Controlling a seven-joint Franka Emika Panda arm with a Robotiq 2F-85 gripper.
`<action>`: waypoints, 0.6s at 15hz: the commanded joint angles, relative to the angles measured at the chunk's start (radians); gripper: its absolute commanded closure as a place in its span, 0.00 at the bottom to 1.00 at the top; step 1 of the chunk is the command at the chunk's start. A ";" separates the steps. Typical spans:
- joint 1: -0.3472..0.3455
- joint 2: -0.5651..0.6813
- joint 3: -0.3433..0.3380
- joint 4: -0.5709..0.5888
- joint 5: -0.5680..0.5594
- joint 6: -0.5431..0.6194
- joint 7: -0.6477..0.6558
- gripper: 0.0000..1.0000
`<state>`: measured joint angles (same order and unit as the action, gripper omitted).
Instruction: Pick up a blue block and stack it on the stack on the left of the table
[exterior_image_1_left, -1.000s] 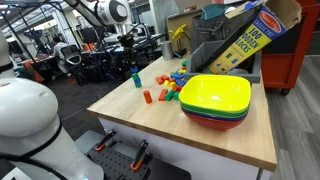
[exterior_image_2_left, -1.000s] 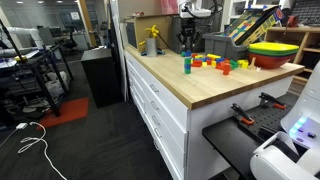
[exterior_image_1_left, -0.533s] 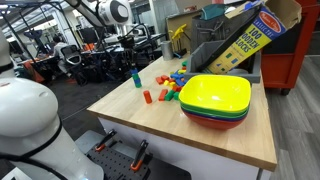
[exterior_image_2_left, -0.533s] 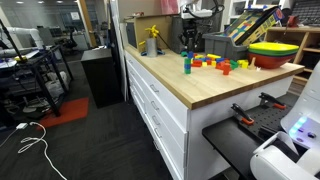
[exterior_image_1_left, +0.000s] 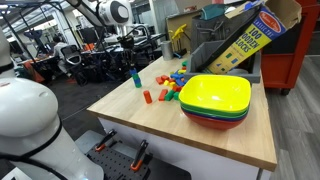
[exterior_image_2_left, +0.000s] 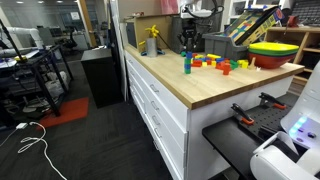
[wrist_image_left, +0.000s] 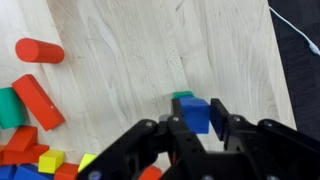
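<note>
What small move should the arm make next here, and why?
Probably ease the blue block straight down onto the stack. The gripper is shut on it, and the green top peeks out just past the block's edge, so it is nearly lined up; whether they touch is unclear.

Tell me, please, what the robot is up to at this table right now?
The arm's gripper is shut on the blue block and holds it right over the green stack, whose top peeks out just behind the block in the wrist view. Whether the block already rests on it cannot be told. Loose blocks lie nearby on the table, and stacked bowls sit farther along.
</note>
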<state>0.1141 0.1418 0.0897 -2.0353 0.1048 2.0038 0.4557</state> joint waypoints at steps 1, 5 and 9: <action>-0.003 0.005 -0.004 0.031 0.038 -0.040 -0.021 0.92; -0.004 0.011 -0.005 0.031 0.047 -0.037 -0.022 0.92; -0.004 0.019 -0.007 0.029 0.043 -0.028 -0.023 0.92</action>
<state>0.1140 0.1473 0.0896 -2.0310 0.1268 2.0028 0.4557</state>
